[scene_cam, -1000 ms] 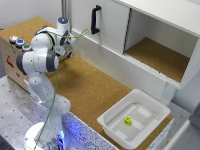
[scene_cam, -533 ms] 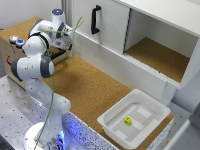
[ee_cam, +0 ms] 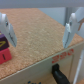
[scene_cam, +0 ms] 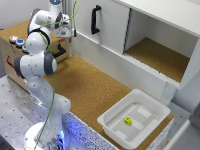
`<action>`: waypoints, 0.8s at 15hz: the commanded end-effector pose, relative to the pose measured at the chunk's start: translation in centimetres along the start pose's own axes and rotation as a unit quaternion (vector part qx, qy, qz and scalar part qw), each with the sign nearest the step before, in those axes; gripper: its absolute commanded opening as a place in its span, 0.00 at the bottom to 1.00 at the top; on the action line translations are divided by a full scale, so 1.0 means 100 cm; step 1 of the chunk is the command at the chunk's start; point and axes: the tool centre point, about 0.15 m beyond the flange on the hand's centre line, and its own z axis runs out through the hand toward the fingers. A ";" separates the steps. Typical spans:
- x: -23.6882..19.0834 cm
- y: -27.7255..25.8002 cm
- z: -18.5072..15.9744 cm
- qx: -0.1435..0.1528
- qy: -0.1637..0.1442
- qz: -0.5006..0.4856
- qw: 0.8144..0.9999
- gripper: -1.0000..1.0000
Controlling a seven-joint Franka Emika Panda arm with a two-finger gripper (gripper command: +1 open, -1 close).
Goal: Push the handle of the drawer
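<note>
You have one white cabinet with a tall black door pull beside the arm. On the cork table sits one white tray holding a single yellow cube. The drawer lies under the wrist, its handle black. The fingers are spread wide, grasping nothing.

Small black curved handle sits on the tan wooden drawer front.
</note>
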 end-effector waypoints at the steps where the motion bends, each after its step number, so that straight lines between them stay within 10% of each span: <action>1: 0.058 -0.008 -0.019 0.041 -0.103 -0.162 0.980 1.00; 12: 0.087 -0.056 0.006 0.085 -0.152 -0.368 0.913 1.00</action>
